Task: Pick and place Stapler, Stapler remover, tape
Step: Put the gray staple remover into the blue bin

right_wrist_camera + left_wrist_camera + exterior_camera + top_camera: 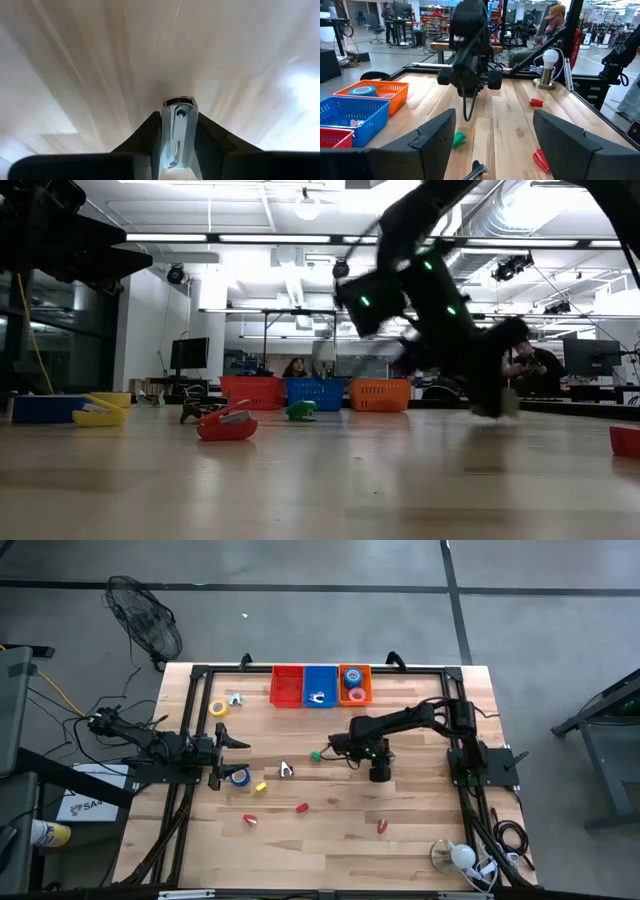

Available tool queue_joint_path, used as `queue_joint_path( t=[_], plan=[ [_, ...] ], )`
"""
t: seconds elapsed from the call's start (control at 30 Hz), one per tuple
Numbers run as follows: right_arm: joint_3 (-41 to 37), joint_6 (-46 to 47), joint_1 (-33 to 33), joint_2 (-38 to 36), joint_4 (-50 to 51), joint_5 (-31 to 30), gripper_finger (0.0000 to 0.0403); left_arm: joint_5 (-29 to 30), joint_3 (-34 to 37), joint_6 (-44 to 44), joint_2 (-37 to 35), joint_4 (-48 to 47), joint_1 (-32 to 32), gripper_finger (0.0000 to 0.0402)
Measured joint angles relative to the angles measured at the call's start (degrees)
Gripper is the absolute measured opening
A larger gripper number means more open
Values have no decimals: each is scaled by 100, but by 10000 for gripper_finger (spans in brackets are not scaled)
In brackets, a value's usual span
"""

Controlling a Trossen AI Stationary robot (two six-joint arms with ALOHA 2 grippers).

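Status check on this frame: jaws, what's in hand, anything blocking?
Right gripper jaws shut on a metal staple remover, above bare table. Left gripper jaws open, empty, waiting at table's left side. No obstruction seen near the right gripper.

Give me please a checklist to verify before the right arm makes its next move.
1. Right gripper closed on the silver metal item: ok.
2. Item identified as a stapler remover: cannot tell.
3. Item lifted off the table: cannot tell.
4. Left gripper open, parked at the left side, away from the right arm: ok.
5. Blue basket has free space: ok.
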State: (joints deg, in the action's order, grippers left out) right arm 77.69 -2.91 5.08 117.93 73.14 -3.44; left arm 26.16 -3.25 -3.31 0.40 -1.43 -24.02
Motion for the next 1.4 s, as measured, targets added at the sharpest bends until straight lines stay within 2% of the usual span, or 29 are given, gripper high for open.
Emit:
queue_joint_path(
  t=[0.27, 0.43, 0.6, 0.83, 1.0, 1.23, 1.4],
  plan=[
    [1382, -789, 199, -17, -334, -306, 78, 0, 0, 2, -1, 0, 0, 262],
    [1956, -1237, 553, -26, -1690, -338, 78, 1, 0, 0, 1, 0, 1, 262],
    [2006, -1395, 927, -27, -3353, -207, 78, 0, -1, 0, -2, 0, -1, 262],
    [2003, -766, 1541, 88, -4661, -305, 78, 0, 0, 0, -1, 0, -1, 262],
    [2002, -122, 2027, 178, -5013, -137, 78, -4, 0, 1, 1, -2, -1, 262],
    [2001, 271, 2536, 369, -5274, 294, 83, -5, 0, 2, 1, -2, 0, 262],
    [1997, 417, 2741, 681, -5352, 976, 83, -19, 0, 0, 1, -4, -1, 262]
  ],
)
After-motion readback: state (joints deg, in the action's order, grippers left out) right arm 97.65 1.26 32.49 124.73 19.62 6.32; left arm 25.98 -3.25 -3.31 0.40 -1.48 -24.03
